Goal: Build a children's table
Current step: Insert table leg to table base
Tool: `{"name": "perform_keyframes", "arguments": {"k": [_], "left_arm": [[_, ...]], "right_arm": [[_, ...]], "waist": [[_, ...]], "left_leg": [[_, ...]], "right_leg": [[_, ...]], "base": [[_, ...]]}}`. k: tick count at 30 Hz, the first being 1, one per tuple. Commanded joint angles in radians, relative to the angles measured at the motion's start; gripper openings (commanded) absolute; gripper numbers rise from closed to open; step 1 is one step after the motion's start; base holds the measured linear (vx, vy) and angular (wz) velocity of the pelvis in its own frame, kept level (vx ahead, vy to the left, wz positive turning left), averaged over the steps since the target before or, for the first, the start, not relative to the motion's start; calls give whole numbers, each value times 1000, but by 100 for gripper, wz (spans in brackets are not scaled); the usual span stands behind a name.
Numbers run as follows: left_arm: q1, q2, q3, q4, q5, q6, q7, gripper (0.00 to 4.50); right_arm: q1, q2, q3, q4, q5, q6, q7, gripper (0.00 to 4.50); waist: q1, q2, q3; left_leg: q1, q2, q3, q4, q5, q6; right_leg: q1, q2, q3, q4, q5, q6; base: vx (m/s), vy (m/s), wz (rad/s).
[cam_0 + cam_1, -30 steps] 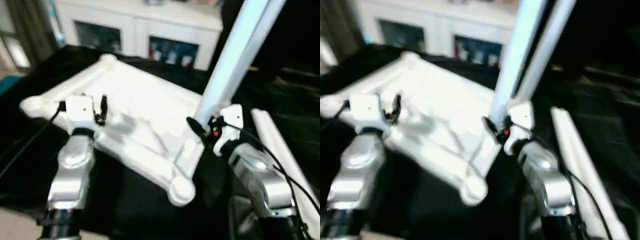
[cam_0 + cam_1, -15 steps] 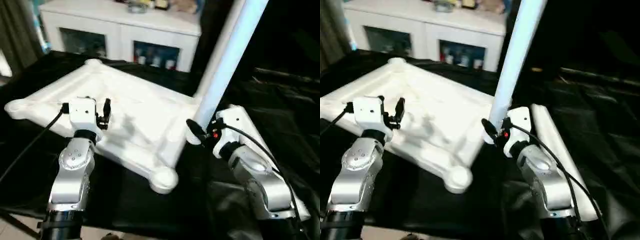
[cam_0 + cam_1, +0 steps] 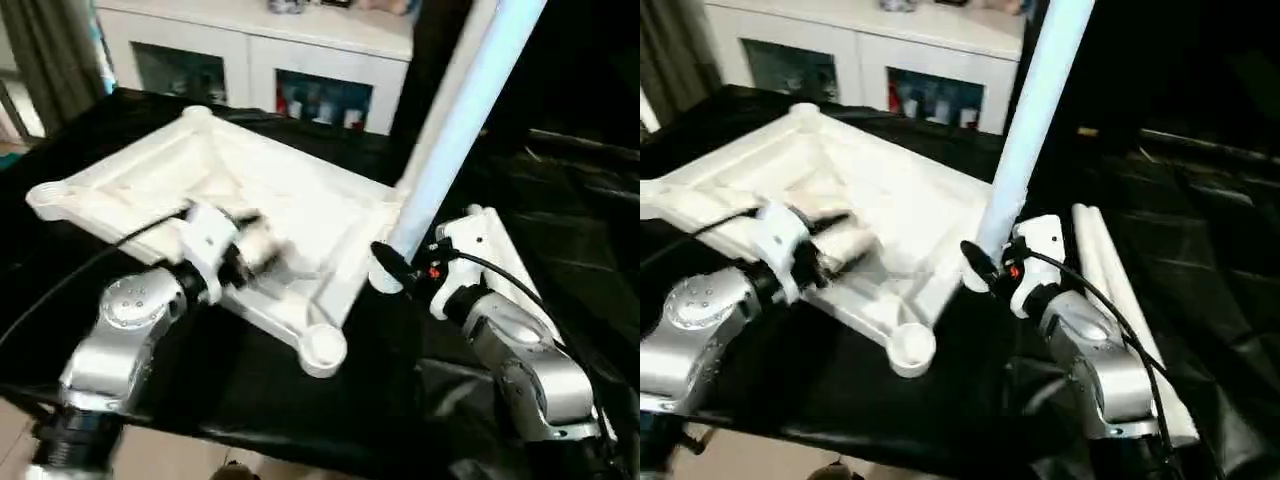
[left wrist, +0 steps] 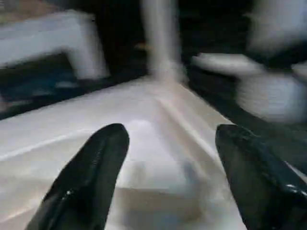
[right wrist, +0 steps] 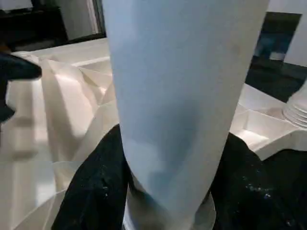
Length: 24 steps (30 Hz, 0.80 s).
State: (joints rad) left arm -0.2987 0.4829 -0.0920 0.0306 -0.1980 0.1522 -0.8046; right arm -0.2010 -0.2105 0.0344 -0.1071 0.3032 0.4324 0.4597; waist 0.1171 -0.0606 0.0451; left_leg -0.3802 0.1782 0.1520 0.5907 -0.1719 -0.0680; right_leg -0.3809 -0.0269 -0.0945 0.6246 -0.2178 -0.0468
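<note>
- The black-draped surface (image 3: 250, 390) carries the white tabletop (image 3: 300, 200), lying ribbed side up with a corner socket (image 3: 910, 348) at its near edge.
- The tabletop looks stiff, light and smooth; its raised rim is the likely place to hold it.
- A tapered leg (image 3: 1035, 120) stands upright at a right-hand corner, another is gripped near its base by the right pincer (image 3: 990, 262); spare legs (image 3: 1120, 300) lie beside it.
- The left pincer (image 4: 168, 177) is spread open over the ribs; a second ago it pointed forward and has since swung in across the tabletop.
</note>
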Motion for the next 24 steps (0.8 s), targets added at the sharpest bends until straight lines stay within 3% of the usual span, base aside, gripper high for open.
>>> {"name": "perform_keyframes", "arguments": {"k": [1, 3, 4, 7, 9, 10, 11, 13, 14, 17, 19, 22, 24], "left_arm": [[-69, 56, -55, 41, -9, 4, -176, 378], [-129, 115, -104, 85, 1, 3, -311, 388], [-150, 136, -123, 98, 3, 14, -363, 397], [-187, 176, -168, 130, 21, 10, -464, 413], [-206, 180, -199, 159, 54, -37, -498, 413], [-210, 182, -211, 166, 61, -50, -512, 388], [-218, 180, -228, 181, 80, -94, -524, 381], [-233, 168, -250, 208, 100, -151, -537, 379], [-241, 166, -259, 218, 103, -155, -545, 372], [-271, 165, -292, 273, 137, -194, -563, 337], [-287, 163, -306, 314, 163, -228, -573, 335], [-316, 156, -318, 383, 191, -283, -587, 293], [-324, 155, -322, 402, 200, -298, -589, 294]], "right_arm": [[0, -34, -27, -23, 33, 7, 51, 192], [12, -74, -29, -32, 56, 10, 113, 192], [19, -89, -32, -38, 67, 7, 138, 192], [39, -114, -43, -57, 84, 1, 177, 192], [64, -134, -45, -87, 106, 11, 211, 192], [70, -140, -45, -94, 112, 15, 218, 192], [81, -149, -43, -105, 119, 21, 228, 192], [99, -159, -40, -117, 119, 18, 234, 192], [105, -162, -40, -119, 116, 15, 232, 192], [116, -168, -43, -123, 112, 7, 224, 192], [123, -168, -48, -130, 112, 8, 222, 192], [136, -178, -45, -144, 113, 10, 230, 192], [141, -182, -42, -146, 109, 8, 231, 192]], "waist": [[-2, 24, -51], [-1, 25, -51], [-1, 33, -50], [-5, 28, -45], [-2, 28, -44], [-2, 29, -45], [0, 34, -46], [0, 33, -45], [1, 40, -46], [0, 37, -45], [-1, 40, -46], [0, 44, -47], [1, 42, -49]], "left_leg": [[33, 66, -19, -80, -228, -9], [30, 65, -16, -78, -210, -8], [31, 67, -16, -78, -216, -9], [24, 65, -14, -80, -230, -11], [29, 66, -11, -77, -234, -4], [28, 65, -10, -77, -230, -1], [29, 65, -11, -77, -227, 1], [29, 67, -12, -78, -224, 3], [30, 66, -12, -76, -222, 2], [30, 66, -11, -76, -227, 2], [31, 66, -11, -75, -223, 1], [31, 66, -12, -75, -222, 4], [30, 67, -11, -73, -211, 4]], "right_leg": [[36, -126, 77, -85, -141, -86], [41, -128, 78, -83, -135, -87], [41, -131, 80, -81, -141, -88], [48, -136, 80, -87, -202, -89], [45, -136, 83, -95, -240, -80], [47, -138, 83, -95, -258, -80], [47, -137, 83, -97, -262, -79], [48, -136, 82, -99, -261, -77], [47, -136, 82, -98, -259, -80], [47, -135, 81, -99, -262, -91], [47, -135, 80, -97, -253, -94], [48, -135, 80, -98, -242, -97], [50, -135, 81, -94, -221, -101]], "base": [[0, 0, 0], [0, 0, 0], [0, 0, 0], [0, 0, 0], [0, 0, 0], [0, 0, 0], [0, 0, 0], [0, 0, 0], [0, 0, 0], [0, 0, 0], [0, 0, 0], [0, 0, 0], [0, 0, 0]]}}
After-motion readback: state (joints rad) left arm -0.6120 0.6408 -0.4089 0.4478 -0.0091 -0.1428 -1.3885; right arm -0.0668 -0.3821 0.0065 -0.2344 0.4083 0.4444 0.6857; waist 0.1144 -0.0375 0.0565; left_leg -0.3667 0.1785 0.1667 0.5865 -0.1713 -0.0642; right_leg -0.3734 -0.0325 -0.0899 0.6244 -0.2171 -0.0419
